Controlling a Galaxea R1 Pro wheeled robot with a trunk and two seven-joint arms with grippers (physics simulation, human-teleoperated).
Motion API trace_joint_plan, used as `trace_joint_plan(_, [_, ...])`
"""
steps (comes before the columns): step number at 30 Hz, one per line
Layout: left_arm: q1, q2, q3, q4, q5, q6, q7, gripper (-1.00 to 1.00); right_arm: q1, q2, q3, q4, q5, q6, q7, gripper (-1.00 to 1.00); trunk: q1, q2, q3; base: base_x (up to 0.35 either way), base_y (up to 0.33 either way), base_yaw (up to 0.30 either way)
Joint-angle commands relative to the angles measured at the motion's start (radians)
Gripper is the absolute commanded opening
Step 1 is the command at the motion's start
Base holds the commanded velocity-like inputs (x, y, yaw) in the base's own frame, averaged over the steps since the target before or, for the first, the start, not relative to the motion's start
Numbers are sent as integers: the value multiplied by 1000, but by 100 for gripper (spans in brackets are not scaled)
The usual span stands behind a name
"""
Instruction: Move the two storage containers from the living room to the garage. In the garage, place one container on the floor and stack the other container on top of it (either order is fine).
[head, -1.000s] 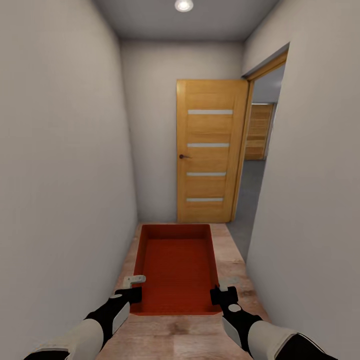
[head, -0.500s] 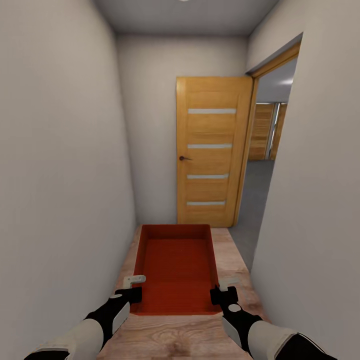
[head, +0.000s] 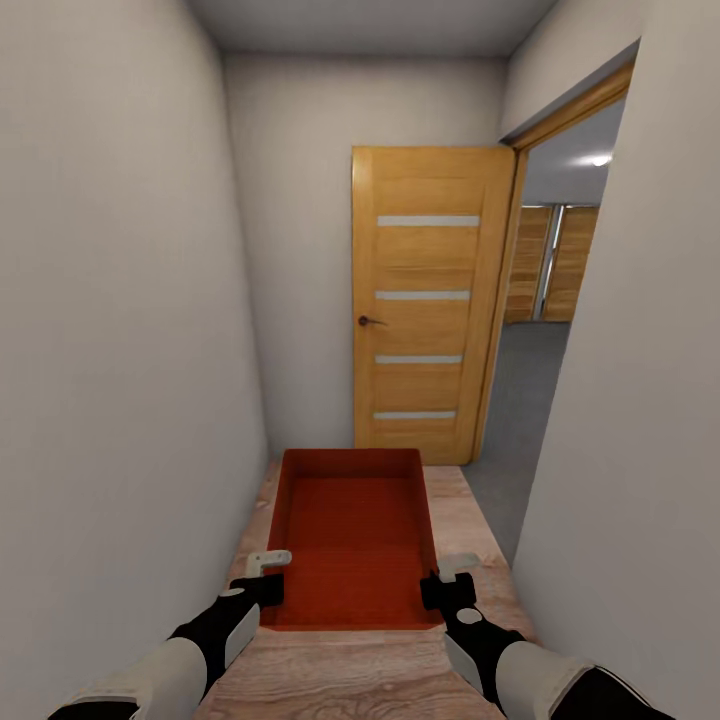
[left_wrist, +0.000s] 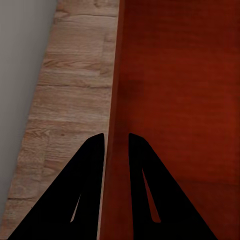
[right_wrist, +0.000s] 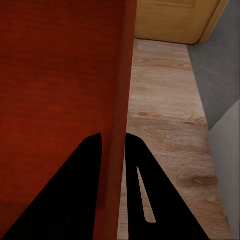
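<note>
Both claws grip one orange-red storage container (head: 352, 540), held level in the lower centre of the head view. Left claw (head: 268, 578), at the lower left of that view, is closed on the container's left wall near the near corner; in the left wrist view its two dark fingers (left_wrist: 90, 170) straddle the thin wall, one outside and one inside the bin (left_wrist: 175, 100). Right claw (head: 447, 582), at the lower right, is closed likewise on the right wall; the right wrist view shows its fingers (right_wrist: 142, 170) pinching the wall's edge, with the bin's ribbed interior (right_wrist: 55, 75) on one side.

The container is open-topped, with nothing inside, its long axis pointing away from the robot. Beneath it lies a light wood plank floor (head: 470, 530) in a narrow corridor between pale walls (head: 110, 350). At the corridor's end, centre of the head view, a wooden door (head: 425, 300) with four pale horizontal strips and a small dark handle stands swung open against the far wall. To its right, a doorway (head: 550, 330) gives onto a room with a grey floor (head: 515, 420) and wooden panelling at its far side. In the right wrist view the grey floor (right_wrist: 220, 60) meets the planks (right_wrist: 160, 115) near the foot of the door (right_wrist: 175, 20).
</note>
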Motion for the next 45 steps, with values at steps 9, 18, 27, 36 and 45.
trace_joint_plan(9, [0, 0, 14, -4, -13, -66, 10, -100, 0, 1, -32, 0, 8, 3, 7, -100, 1, -1, -1, 321, 0, 0])
trace_joint_plan(18, [0, 0, 14, -5, -13, -66, 10, -100, 0, 1, -32, 0, 8, 3, 7, -100, 1, -1, -1, 322, 0, 0])
trace_joint_plan(27, [0, 0, 13, -5, -13, -66, 10, -100, 0, 1, -32, 0, 8, 3, 7, -100, 1, -1, -1, 322, 0, 0])
trace_joint_plan(36, [0, 0, 13, -4, -13, -66, 10, -100, 0, 1, -32, 0, 7, 2, 7, -100, 1, -1, -1, 322, 0, 0])
trace_joint_plan(45, [0, 0, 13, 0, -13, -66, 12, -100, 0, 2, -32, 0, 7, 1, 7, -100, 1, -1, -1, 318, 0, -20])
